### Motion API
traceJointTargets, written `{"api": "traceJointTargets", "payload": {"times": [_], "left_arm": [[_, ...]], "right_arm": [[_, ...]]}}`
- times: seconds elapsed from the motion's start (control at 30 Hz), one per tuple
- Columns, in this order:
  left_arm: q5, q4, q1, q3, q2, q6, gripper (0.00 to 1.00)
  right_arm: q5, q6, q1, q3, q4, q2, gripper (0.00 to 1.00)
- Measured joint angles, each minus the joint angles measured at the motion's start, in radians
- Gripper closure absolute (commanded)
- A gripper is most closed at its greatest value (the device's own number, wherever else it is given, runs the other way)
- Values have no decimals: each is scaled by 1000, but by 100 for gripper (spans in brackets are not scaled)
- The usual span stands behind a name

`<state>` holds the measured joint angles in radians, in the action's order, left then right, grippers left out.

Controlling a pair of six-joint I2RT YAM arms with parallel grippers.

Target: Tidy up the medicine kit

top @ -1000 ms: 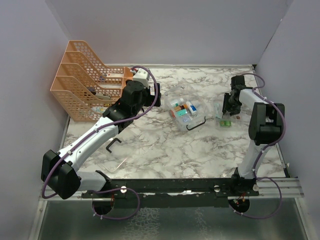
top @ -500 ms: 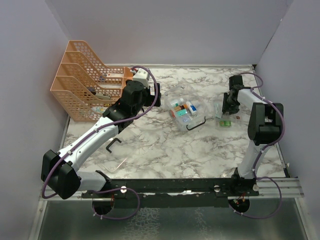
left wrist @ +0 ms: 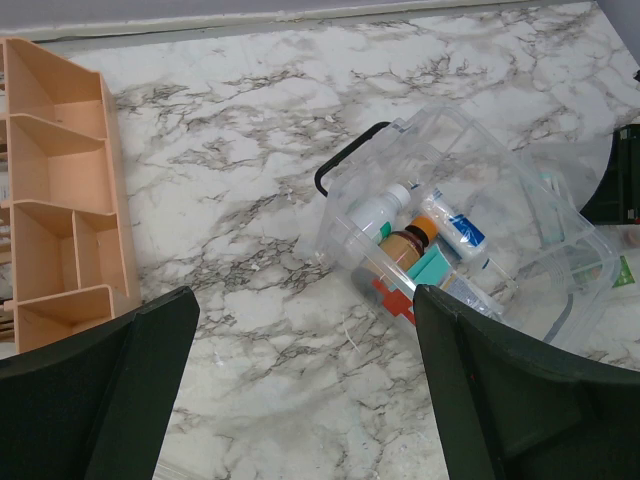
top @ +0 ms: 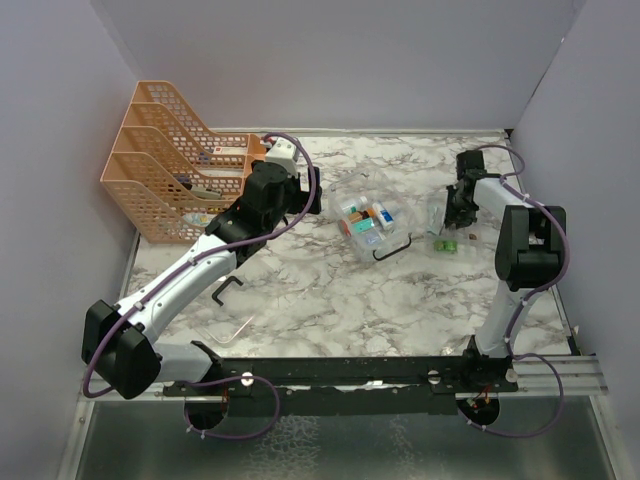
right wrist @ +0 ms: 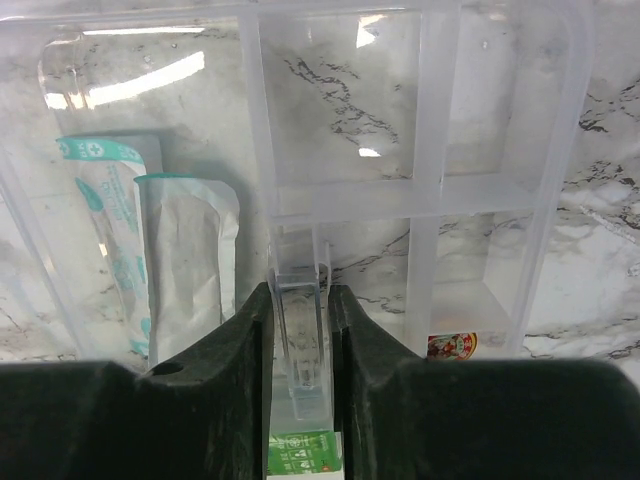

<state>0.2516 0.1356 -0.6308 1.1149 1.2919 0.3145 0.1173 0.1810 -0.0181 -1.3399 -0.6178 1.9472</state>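
Rack point(top: 175, 180) far left on table point(top: 330, 290). Medicine kit point(top: 370, 222) mid-table, bottles point(left wrist: 405, 240) inside. Tray point(top: 440, 215) right of kit, packets point(right wrist: 150, 250) in side compartment. Lid point(top: 226, 326) front left, before rack.

We read no words; only a red cross on the clear wall of the medicine kit point(left wrist: 500, 190) (teal print on the packet point(right wrist: 100, 220) is too small).
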Motion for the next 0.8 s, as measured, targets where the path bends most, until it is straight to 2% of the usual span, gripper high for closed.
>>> {"api": "traceJointTargets", "payload": {"times": [0.13,0.8], "left_arm": [[0,-6,0,-10,-5,1,8],[-23,2,0,-65,-38,100,8]], "right_arm": [[5,13,4,0,-1,-4,99],[-15,80,5,-28,-187,-203,99]]}}
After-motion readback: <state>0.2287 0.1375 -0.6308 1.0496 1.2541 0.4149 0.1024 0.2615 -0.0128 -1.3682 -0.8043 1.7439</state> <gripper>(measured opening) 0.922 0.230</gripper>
